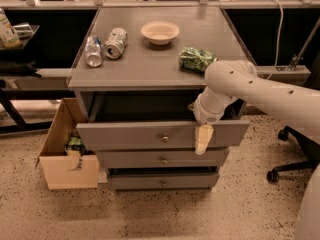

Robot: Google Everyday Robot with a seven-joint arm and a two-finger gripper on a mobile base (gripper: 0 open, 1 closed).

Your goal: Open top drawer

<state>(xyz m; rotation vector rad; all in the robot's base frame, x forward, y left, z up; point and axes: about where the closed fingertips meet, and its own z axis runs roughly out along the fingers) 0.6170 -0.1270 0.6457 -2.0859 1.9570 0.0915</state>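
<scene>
The top drawer (pixel 127 135) is standing partly pulled out of the grey cabinet (pixel 150 66), its flat front jutting forward past the two smaller drawers beneath and leaving a dark gap under the cabinet top. Its small round knob (pixel 165 139) is sitting at the centre of the front, with nothing touching it.

The white arm (pixel 260 91) is reaching in from the right and bending down over the drawer's right end. The gripper (pixel 202 139) is hanging pale and pointing downward in front of the drawer's face, right of the knob and apart from it. It seems to be resting against the front edge, and it is fully open.

On the cabinet top, two cans (pixel 105 44) are lying on their sides at the left, a shallow bowl (pixel 160 32) is sitting toward the back, and a green bag (pixel 196 59) is lying near the right edge, just by the arm. An open cardboard box (pixel 67 154) is standing on the floor, touching the cabinet's left side.
</scene>
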